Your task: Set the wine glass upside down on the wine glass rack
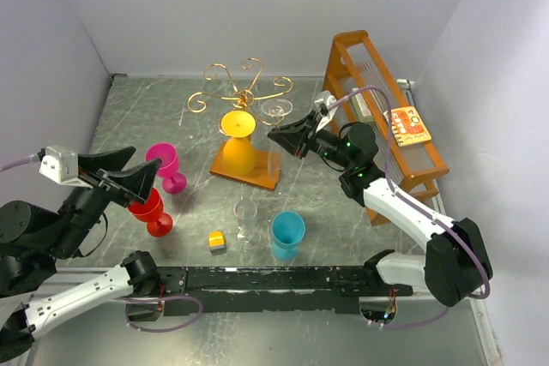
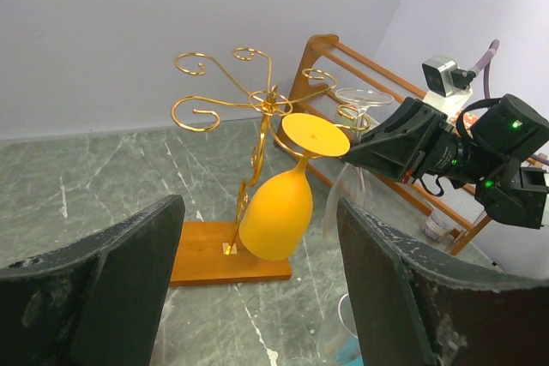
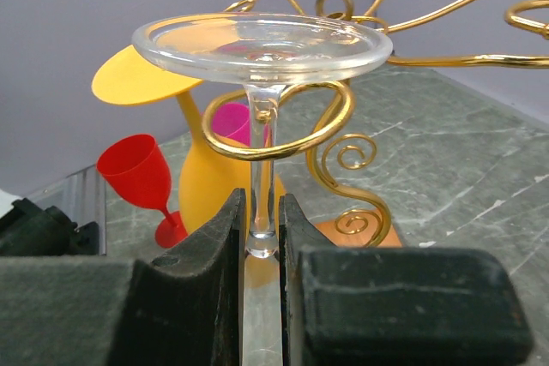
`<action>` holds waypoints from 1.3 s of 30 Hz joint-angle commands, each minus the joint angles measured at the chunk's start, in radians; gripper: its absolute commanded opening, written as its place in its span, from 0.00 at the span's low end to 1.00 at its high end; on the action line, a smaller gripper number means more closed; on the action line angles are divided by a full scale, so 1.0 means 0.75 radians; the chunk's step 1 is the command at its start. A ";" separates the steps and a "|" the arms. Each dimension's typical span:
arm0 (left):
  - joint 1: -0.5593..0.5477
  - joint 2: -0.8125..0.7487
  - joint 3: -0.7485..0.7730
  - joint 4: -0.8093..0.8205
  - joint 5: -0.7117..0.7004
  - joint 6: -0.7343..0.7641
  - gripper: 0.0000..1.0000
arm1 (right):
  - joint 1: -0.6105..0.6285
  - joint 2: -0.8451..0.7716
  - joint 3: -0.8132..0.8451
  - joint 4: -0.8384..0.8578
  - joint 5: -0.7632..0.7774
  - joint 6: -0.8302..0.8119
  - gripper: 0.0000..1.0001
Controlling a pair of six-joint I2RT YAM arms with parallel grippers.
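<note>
A clear wine glass (image 3: 262, 40) hangs upside down, foot on top, its stem passing through a curled gold arm (image 3: 287, 139) of the wine glass rack (image 1: 244, 83). My right gripper (image 3: 262, 225) is shut on that stem just below the curl, where stem meets bowl. From above, the glass's foot (image 1: 276, 109) sits at the rack's right side with the right gripper (image 1: 279, 136) beside it. A yellow glass (image 2: 279, 212) also hangs inverted over the rack's wooden base (image 2: 214, 255). My left gripper (image 2: 257, 289) is open and holds nothing, well left of the rack.
A tall orange slatted frame (image 1: 386, 117) stands behind the right arm. A pink glass (image 1: 165, 163) and a red glass (image 1: 153, 212) stand by the left gripper (image 1: 129, 175). An upright clear glass (image 1: 246, 216), a blue cup (image 1: 287, 235) and a yellow block (image 1: 217, 240) sit near the front.
</note>
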 commanded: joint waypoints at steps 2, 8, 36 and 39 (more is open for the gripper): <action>-0.004 0.003 -0.014 0.021 -0.017 -0.001 0.82 | -0.004 0.021 0.038 0.039 0.083 -0.034 0.00; -0.003 0.003 -0.022 0.028 -0.017 -0.001 0.83 | -0.004 0.070 0.054 0.019 0.111 -0.058 0.00; -0.004 0.161 -0.112 0.120 0.063 0.006 0.86 | -0.003 -0.010 0.002 -0.117 0.259 -0.043 0.51; -0.004 0.177 -0.129 0.133 0.083 0.006 0.86 | -0.003 -0.045 0.014 -0.187 0.285 -0.050 0.56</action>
